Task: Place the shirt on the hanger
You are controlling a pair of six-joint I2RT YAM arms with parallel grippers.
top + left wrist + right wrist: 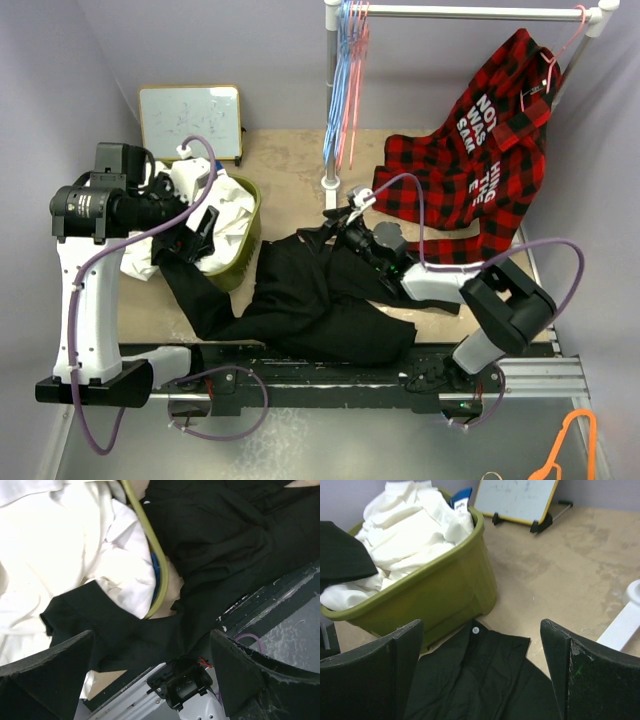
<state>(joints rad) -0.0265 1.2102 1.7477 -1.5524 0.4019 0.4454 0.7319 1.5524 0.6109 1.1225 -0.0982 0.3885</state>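
Shirt (320, 300): black, heaped on the table between the arms; one part reaches the white garment (225, 205) at the green bin (250, 240).
Left gripper (203, 233): jaws wide, empty, above that part.
Right gripper (345, 215): jaws wide, empty, over the buttoned edge.

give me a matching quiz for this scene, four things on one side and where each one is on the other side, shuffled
Things:
1. black shirt
2. plaid shirt
3. white garment
4. whiteboard

Places:
a. hanging from the rail
b. piled in the olive bin
c. lying crumpled on the table, near the arms
d. standing upright at the back left of the table

Pairs: 1-c, 2-a, 3-b, 4-d
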